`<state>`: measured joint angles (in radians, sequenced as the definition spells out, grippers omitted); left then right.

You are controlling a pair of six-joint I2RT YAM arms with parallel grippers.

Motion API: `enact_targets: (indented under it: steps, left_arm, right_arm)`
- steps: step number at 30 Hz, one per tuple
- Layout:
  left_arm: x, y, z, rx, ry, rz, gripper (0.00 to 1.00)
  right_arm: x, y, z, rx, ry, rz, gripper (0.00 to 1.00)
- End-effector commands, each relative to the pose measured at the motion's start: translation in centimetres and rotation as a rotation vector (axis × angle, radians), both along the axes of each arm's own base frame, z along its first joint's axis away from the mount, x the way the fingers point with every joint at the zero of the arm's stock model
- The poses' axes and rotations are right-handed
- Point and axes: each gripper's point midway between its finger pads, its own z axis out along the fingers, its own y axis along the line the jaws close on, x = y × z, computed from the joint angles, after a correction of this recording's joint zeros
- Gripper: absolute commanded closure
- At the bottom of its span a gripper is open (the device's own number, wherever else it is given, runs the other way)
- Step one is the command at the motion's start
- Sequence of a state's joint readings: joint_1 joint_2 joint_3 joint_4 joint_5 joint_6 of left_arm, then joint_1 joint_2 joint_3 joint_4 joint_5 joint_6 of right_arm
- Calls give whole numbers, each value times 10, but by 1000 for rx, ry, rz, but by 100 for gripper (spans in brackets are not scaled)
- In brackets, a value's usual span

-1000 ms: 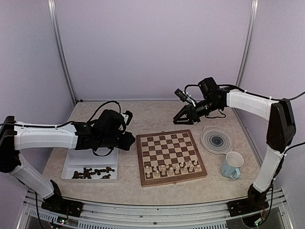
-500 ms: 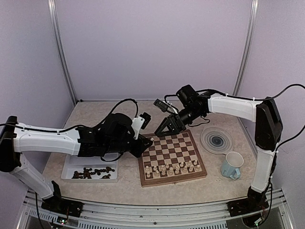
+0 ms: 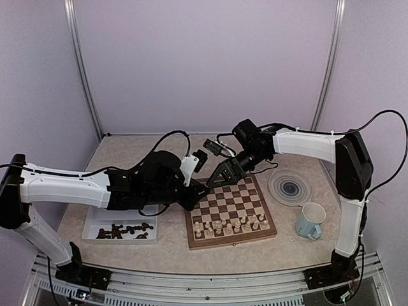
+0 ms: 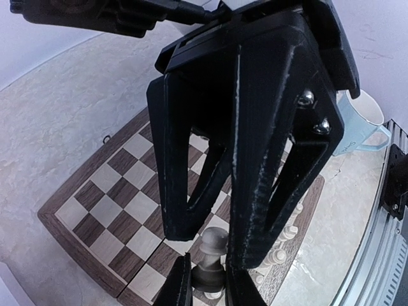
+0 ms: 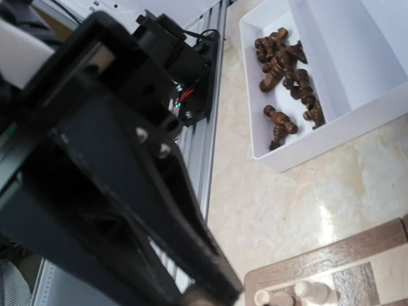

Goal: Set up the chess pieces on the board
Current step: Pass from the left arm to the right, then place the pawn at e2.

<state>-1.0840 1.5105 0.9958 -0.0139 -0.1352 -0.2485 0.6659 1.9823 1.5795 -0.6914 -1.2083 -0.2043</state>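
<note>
**Both arms meeting over the far-left corner of the board.** The left fingers are drawn narrow and pinch one cream piece at their tips. It seems to stand roughly upright, its long axis in line with the fingers, though the wrist view is steep. The far rows are bare and lie directly beneath this piece. The right fingers hover just beside it; they are partly open. The other cream pieces stand in the two near rows. The dark pieces lie in the white tray on the surface, left of the board.
</note>
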Motion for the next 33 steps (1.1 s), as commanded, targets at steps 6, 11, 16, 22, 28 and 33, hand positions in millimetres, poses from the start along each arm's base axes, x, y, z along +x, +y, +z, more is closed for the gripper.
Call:
enact_targets:
  steps: [6, 11, 16, 22, 28, 33]
  left_arm:
    - [3, -10, 15, -32, -40, -7, 92]
    - [9, -5, 10, -8, -45, 38, 66]
    - [16, 28, 16, 41, -110, 134, 29]
    - [51, 112, 41, -112, -134, 370, 1]
    - [89, 195, 75, -266, -114, 515, 1]
    - [95, 201, 84, -158, -144, 492, 11]
  right_arm:
    - [-10, 4, 4, 31, 41, 43, 85]
    - [-6, 3, 5, 22, -2, 35, 94]
    - [18, -9, -2, -79, -213, -45, 96]
    - [38, -46, -32, -284, -529, -126, 96]
    - [41, -78, -55, -423, -706, -129, 96]
    - [27, -83, -74, -485, -756, -64, 96]
